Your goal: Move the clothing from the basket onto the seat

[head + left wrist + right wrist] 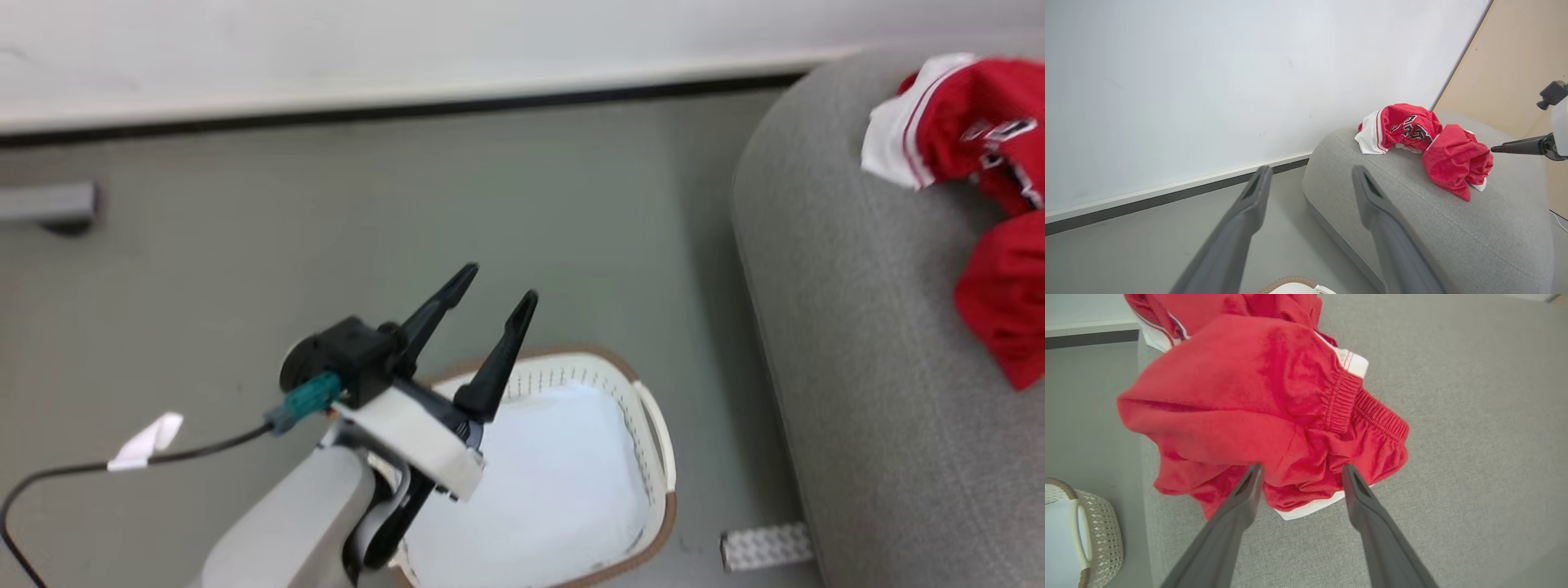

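The clothing lies on the seat [857, 367]: a red jersey [971, 114] with white trim, and red shorts [1004, 302] beside it. The left wrist view shows the jersey [1404, 126] and shorts [1453, 163] bunched together on the seat [1453, 220]. My right gripper [1302, 468] is open, its tips at the near edge of the shorts [1249, 396], which rest on the seat [1474, 416]. One of its fingers [1519, 146] points at the shorts. My left gripper [500, 284] hangs open above the basket [653, 425], which holds just its white pad.
Grey floor lies between the basket and the white wall with its dark baseboard. A black cable with a white tag [147, 441] trails from my left wrist. A white perforated strip [763, 545] lies by the seat's base. A wooden panel [1515, 61] stands behind the seat.
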Controlling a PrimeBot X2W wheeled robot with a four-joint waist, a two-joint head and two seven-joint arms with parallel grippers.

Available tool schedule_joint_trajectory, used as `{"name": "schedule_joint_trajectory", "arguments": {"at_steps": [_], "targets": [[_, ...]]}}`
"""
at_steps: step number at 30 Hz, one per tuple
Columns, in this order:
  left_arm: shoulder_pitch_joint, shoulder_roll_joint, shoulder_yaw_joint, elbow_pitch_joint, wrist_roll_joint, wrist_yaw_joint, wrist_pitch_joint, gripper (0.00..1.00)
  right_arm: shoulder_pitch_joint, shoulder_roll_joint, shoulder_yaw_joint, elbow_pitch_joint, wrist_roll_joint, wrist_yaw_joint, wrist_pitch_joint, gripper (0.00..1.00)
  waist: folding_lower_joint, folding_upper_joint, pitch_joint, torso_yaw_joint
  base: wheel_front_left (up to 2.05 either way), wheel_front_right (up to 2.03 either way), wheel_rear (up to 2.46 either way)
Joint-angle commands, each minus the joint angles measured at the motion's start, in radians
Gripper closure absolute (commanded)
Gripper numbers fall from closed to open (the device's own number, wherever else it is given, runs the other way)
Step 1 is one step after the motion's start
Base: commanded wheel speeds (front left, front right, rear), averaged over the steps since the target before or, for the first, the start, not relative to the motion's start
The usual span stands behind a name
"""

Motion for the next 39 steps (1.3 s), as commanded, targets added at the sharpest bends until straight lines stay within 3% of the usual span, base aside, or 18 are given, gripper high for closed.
{"name": "schedule_joint_trajectory", "arguments": {"at_steps": [1, 5, 10, 13, 16, 20, 24, 29, 33, 39], "targets": [[0.025, 0.001, 0.004, -0.002, -0.009, 0.004, 0.000, 0.00, 0.017, -0.013, -0.003, -0.020, 0.004, -0.003, 0.001, 0.00, 0.0001, 0.0000, -0.100, 0.020, 0.00, 0.00, 0.00], [0.104, 0.001, 0.062, -0.016, -0.020, 0.022, 0.000, 0.00, 0.098, -0.031, -0.051, -0.229, -0.001, -0.003, -0.024, 0.00, 0.0001, 0.0000, -0.188, 0.043, 0.00, 0.00, 0.00], [0.221, -0.008, 0.177, -0.026, -0.050, 0.066, 0.000, 0.00, 0.238, 0.058, -0.168, -0.442, -0.032, -0.003, -0.122, 0.00, 0.0001, 0.0000, -0.310, 0.087, 0.00, 0.00, 0.00], [0.299, -0.012, 0.266, -0.049, -0.047, 0.100, 0.000, 0.00, 0.336, 0.161, -0.232, -0.541, -0.069, -0.002, -0.198, 0.00, 0.0001, 0.0000, -0.343, 0.117, 0.00, 0.00, 0.00], [0.388, -0.026, 0.361, -0.083, -0.050, 0.100, 0.000, 0.00, 0.424, 0.286, -0.269, -0.604, -0.097, -0.002, -0.292, 0.00, 0.0001, 0.0000, -0.363, 0.135, 0.00, 0.00, 0.00], [0.479, -0.041, 0.444, -0.073, 0.010, 0.107, 0.000, 0.00, 0.523, 0.420, -0.266, -0.596, -0.141, -0.002, -0.418, 0.00, 0.0001, 0.0000, -0.373, 0.155, 0.00, 0.00, 0.00], [0.539, -0.080, 0.518, -0.040, 0.072, 0.086, 0.000, 0.00, 0.592, 0.484, -0.238, -0.535, -0.158, -0.002, -0.568, 0.00, 0.0001, 0.0000, -0.377, 0.164, 0.00, 0.00, 0.00], [0.581, -0.146, 0.587, -0.006, 0.175, 0.020, 0.000, 0.00, 0.631, 0.511, -0.139, -0.448, -0.183, -0.002, -0.681, 0.00, 0.0001, 0.0000, -0.374, 0.166, 0.00, 0.00, 0.00], [0.599, -0.194, 0.624, 0.012, 0.251, -0.040, 0.000, 0.00, 0.645, 0.532, -0.110, -0.424, -0.211, -0.002, -0.700, 0.00, 0.0001, 0.0000, -0.372, 0.162, 0.00, 0.00, 0.00], [0.615, -0.237, 0.675, 0.023, 0.318, -0.078, -0.001, 0.00, 0.656, 0.566, -0.103, -0.453, -0.262, -0.002, -0.699, 0.00, 0.0001, 0.0000, -0.368, 0.156, 0.00, 0.00, 0.00]]}}
